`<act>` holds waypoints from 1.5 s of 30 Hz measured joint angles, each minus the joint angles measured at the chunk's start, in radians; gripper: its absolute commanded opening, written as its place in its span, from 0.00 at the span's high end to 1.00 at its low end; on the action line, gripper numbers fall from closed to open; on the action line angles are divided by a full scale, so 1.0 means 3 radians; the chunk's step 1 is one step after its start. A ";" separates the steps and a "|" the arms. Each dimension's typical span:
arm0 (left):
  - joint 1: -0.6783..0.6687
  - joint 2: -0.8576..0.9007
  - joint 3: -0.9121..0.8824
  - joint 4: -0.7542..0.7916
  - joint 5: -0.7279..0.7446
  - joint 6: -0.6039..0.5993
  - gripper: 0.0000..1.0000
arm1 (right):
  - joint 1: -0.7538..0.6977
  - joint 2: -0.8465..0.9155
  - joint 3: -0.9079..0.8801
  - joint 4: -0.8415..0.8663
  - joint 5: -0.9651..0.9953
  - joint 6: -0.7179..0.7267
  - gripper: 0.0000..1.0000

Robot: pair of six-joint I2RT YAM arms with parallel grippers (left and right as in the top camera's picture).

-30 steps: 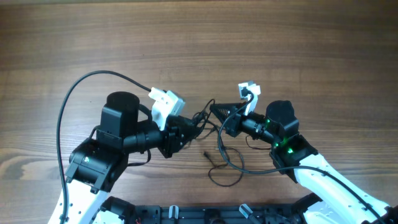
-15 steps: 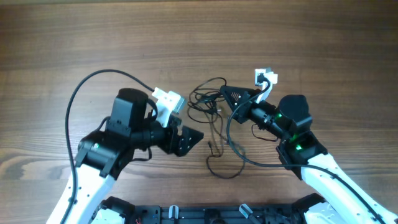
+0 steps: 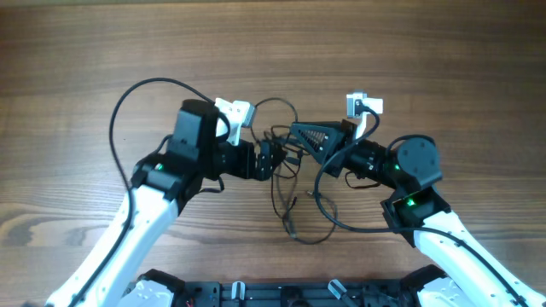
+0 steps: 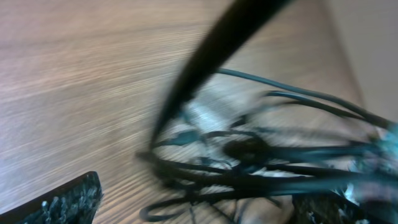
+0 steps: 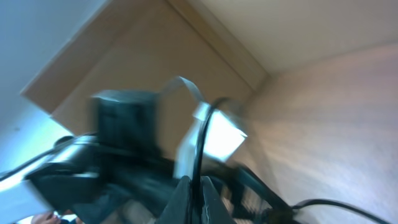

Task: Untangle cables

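cables (image 3: 280, 147): thin dark tangle, mid-tabletop (image 3: 409, 51), loose loops trailing to near edge. right end effector (image 3: 296, 130): clamped on a strand. left end effector (image 3: 271, 159): fingers apart, straddling tangle; earlier clear of it.

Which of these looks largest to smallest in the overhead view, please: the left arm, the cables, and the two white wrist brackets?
1. left arm
2. cables, counting their whole spread
3. left white bracket and right white bracket: about alike

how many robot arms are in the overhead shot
2. The left arm comes in from the lower left, the right arm from the lower right; both reach toward the cables at the centre. None seem hidden.
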 measured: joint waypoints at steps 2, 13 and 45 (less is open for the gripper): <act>0.0000 0.0160 0.0001 0.0003 -0.0097 -0.0149 0.27 | -0.0006 -0.0003 0.0003 0.0230 -0.0023 0.0023 0.95; -0.0001 0.0679 0.0010 -0.0347 -0.0829 -0.0498 0.96 | -0.0570 -0.0013 0.0008 0.0320 0.0234 0.0070 0.95; 0.0994 0.0679 0.0023 0.0467 0.1067 -0.0081 0.00 | -0.1965 -0.0024 0.0034 -0.2410 0.1069 -0.0491 0.12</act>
